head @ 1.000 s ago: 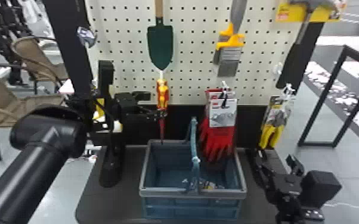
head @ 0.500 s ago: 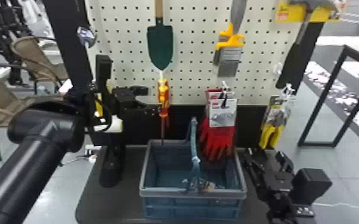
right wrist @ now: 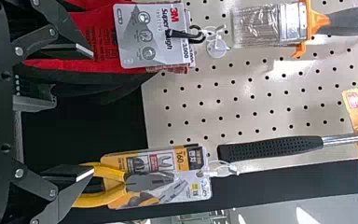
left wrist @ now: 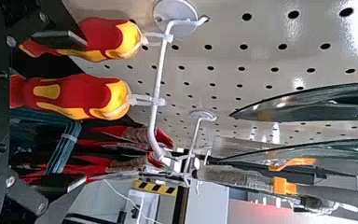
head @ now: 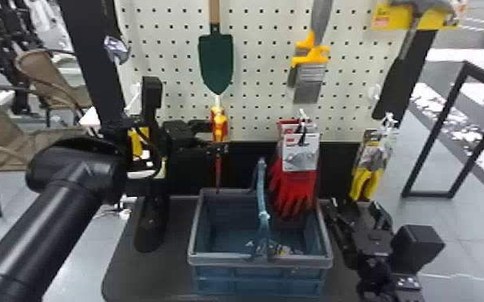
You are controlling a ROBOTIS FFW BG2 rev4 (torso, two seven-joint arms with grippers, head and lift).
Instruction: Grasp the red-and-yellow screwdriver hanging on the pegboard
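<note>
Screwdriver (head: 218, 123) hangs on hook (left wrist: 156, 93) just under green trowel (head: 215, 60). L gripper (left wrist: 77, 109) fingers spread, straddling handle, no clamp yet. R gripper (right wrist: 88, 112) spread, idle, well below-right of trowel. Risk: off-centre close swings tool off hook.

Counted on the white pegboard (head: 261, 60): 2 red-and-yellow screwdrivers (head: 218, 127), 1 dark green trowel (head: 215, 62), 1 yellow-handled paintbrush (head: 307, 74), 1 pr red gloves (head: 291, 192), 1 pr yellow-grip pliers (head: 366, 176), 1 black-grip hammer (head: 400, 80). Below, 1 blue-grey plastic crate (head: 221, 261) is seen.

— Class of premises?
— A hardware-shop display, by my inspection. A pegboard (head: 261, 48) faces me, hung with a trowel (head: 215, 64), paintbrush (head: 308, 82), hammer (head: 400, 84), carded gloves (head: 293, 192) and packaged pliers (head: 368, 176). A shopping basket (head: 259, 262) stands below.
</note>
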